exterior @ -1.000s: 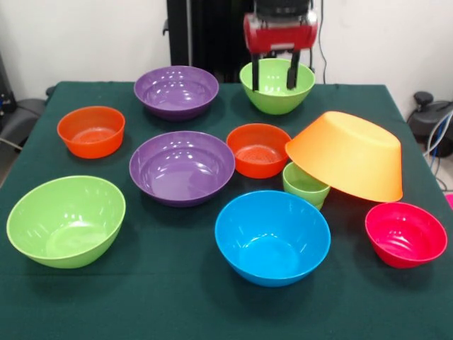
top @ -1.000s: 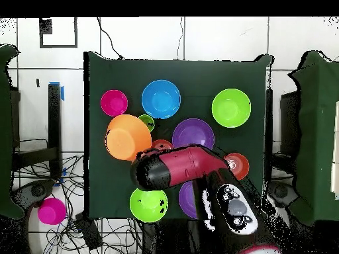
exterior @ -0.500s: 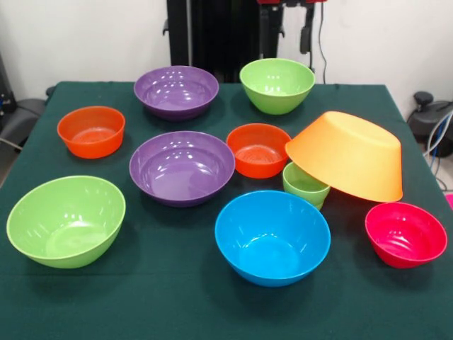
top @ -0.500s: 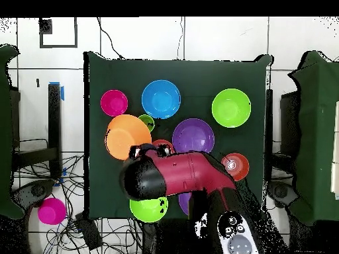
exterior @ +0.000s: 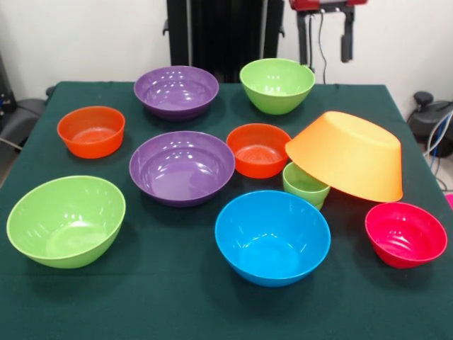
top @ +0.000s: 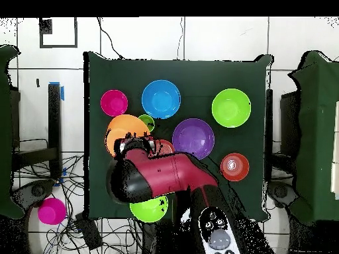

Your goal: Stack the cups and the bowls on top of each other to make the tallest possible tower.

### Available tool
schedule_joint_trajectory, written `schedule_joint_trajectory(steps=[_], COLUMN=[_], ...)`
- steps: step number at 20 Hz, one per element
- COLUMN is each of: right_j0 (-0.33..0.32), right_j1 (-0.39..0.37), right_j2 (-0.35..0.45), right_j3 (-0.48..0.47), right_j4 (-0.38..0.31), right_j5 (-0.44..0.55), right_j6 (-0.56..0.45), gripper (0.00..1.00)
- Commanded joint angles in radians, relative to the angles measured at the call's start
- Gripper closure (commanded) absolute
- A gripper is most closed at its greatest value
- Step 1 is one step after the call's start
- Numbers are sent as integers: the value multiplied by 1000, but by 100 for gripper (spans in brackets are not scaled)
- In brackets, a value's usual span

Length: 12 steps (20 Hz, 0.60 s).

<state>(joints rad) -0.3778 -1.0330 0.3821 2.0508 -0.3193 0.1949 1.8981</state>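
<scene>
While your gripper point(exterior: 325, 32) hangs high at the top of the front view, above the table's far right part, its two black fingers point(exterior: 345, 39) stand apart with nothing between them: a wide, empty claw. Below it on the green table point(exterior: 177, 304) you see the far light-green bowl point(exterior: 277, 85) beside the far purple bowl point(exterior: 176, 91). In the middle row sit an orange-red bowl point(exterior: 90, 130), the second purple bowl point(exterior: 182, 166) and another orange-red bowl point(exterior: 258, 149). The big orange-yellow bowl point(exterior: 348, 156) lies upside down and tilted, its rim leaning on the small light-green cup point(exterior: 305, 184), which stands upright just beside the blue bowl point(exterior: 272, 236). The near light-green bowl point(exterior: 66, 219) is at the left, the pink-red bowl point(exterior: 405, 234) at the right.

In the overhead view your red and black arm point(top: 162, 175) covers the table's lower middle, and the gripper point(top: 136, 143) sits over the orange-yellow bowl point(top: 122, 126). You can make out the cup point(top: 147, 122) between that bowl and the blue bowl point(top: 161, 99). One purple bowl point(top: 193, 139) shows fully; the other is hidden.
</scene>
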Motion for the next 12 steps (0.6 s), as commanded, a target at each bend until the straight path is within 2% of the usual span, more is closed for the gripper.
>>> schedule_joint_trajectory(steps=[1,3,7,8,12], right_j0=[92,114,115,111,162], right_j1=[152,207,284,295,340], right_j2=[-114,-154,-173,-171,-252], right_j3=[58,48,18,8,-47], right_j4=[-21,-20,-7,-9,4], right_j5=[-151,-237,-330,-338,-332], right_j6=[196,200,185,174,135], gripper=[0,0,0,0,0])
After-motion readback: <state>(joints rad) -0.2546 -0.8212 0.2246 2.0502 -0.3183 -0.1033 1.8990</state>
